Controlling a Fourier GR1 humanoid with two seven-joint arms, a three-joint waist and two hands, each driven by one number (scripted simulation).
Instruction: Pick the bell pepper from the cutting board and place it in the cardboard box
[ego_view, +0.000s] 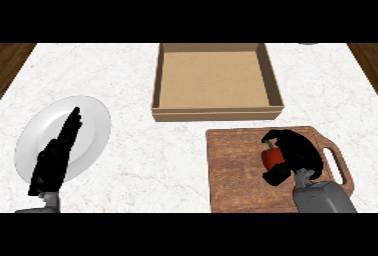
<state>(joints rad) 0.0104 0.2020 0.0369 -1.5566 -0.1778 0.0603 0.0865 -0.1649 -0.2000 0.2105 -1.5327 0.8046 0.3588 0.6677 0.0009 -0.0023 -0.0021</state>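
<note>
Our right hand (295, 152) has its fingers curled around the red bell pepper (272, 158) on the cutting board (236, 172), so we should lift straight before crossing the cardboard box (216, 75) wall; left hand (57, 155) rests, fingers straight, over the plate (88, 115).

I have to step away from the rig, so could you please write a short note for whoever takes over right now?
Right hand: curled round the bell pepper, over the cutting board.
Left hand: open, fingers straight, resting over the white plate at the view's left.
Cardboard box: beyond the board, open, nothing visible inside.
Done: the pepper is grasped; whether it is off the board cannot be told.
Left: carry the pepper to the box and release it inside.
</note>
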